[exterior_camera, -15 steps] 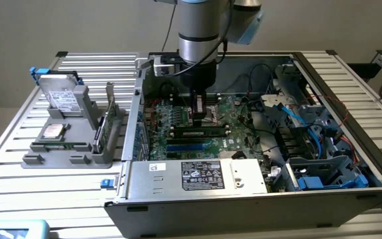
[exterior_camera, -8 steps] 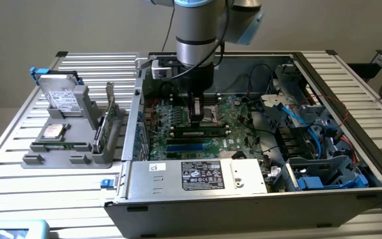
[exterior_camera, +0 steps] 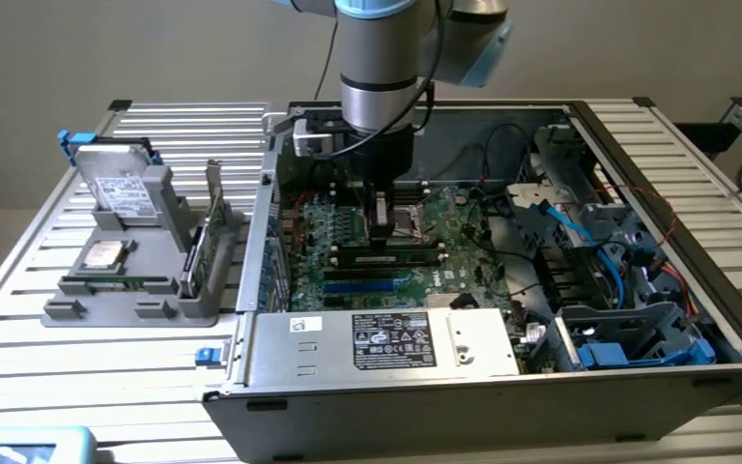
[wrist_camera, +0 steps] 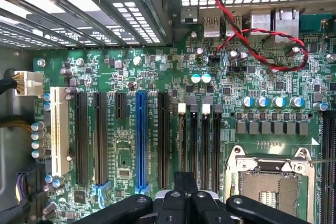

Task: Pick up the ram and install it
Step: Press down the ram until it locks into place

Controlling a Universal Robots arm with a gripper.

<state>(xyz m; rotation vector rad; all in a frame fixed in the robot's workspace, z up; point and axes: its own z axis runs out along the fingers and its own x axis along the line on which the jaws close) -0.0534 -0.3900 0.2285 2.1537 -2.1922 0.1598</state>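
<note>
You see a computer case [exterior_camera: 345, 406] of dull grey sheet metal | motherboard [wrist_camera: 173, 77] green, smooth, with glossy black plastic slots | desk [exterior_camera: 74, 358] of ribbed, brushed aluminium | claw [wrist_camera: 181, 205] matt black plastic | parts holder [exterior_camera: 139, 300] matt grey plastic

The arm's upper links [exterior_camera: 397, 39] run off the exterior view's top edge; its gripper [exterior_camera: 382, 217] hides part of the motherboard [exterior_camera: 345, 242]; the label's [exterior_camera: 393, 343] print is unreadable.
</note>
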